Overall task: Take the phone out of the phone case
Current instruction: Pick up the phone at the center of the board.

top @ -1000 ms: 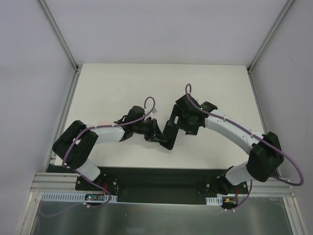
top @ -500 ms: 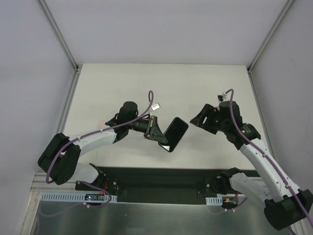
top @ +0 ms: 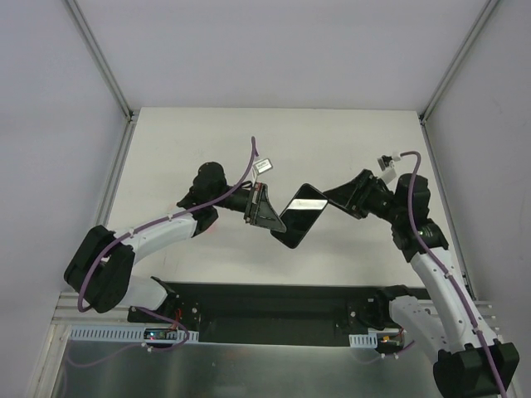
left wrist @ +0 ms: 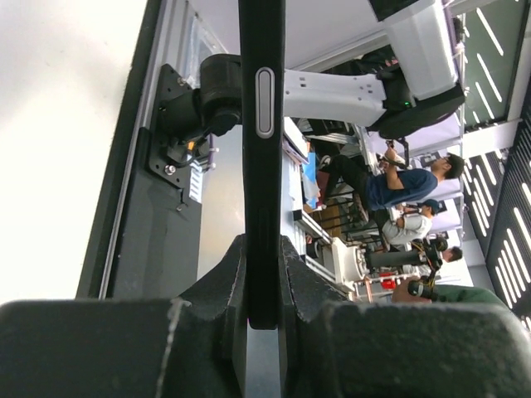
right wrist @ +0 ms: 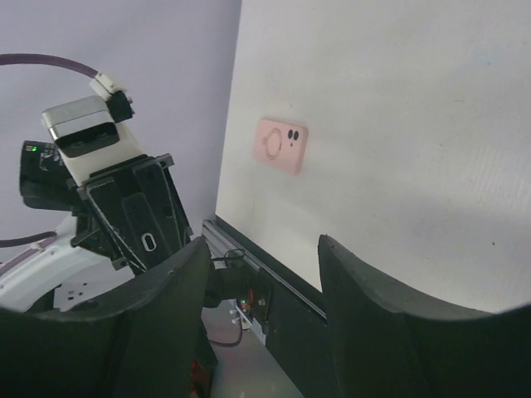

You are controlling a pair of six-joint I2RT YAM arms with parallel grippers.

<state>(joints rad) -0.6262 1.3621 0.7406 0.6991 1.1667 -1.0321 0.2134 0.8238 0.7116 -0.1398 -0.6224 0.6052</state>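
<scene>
The left claw [top: 265, 214] pinches the glossy black phone [top: 300, 214] edgewise. Beside the phone, the right claw [top: 334, 196] gapes empty. The rounded pink case [right wrist: 280, 147] lies flat, apart from the phone.

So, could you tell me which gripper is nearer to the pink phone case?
Left. The pink phone case lies just behind the left gripper, beneath its wrist; the right gripper is farther off, on the far side of the held phone.

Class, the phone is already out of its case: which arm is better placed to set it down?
Left: its tool is shut on the phone; the right tool is open and empty, beside it.
</scene>
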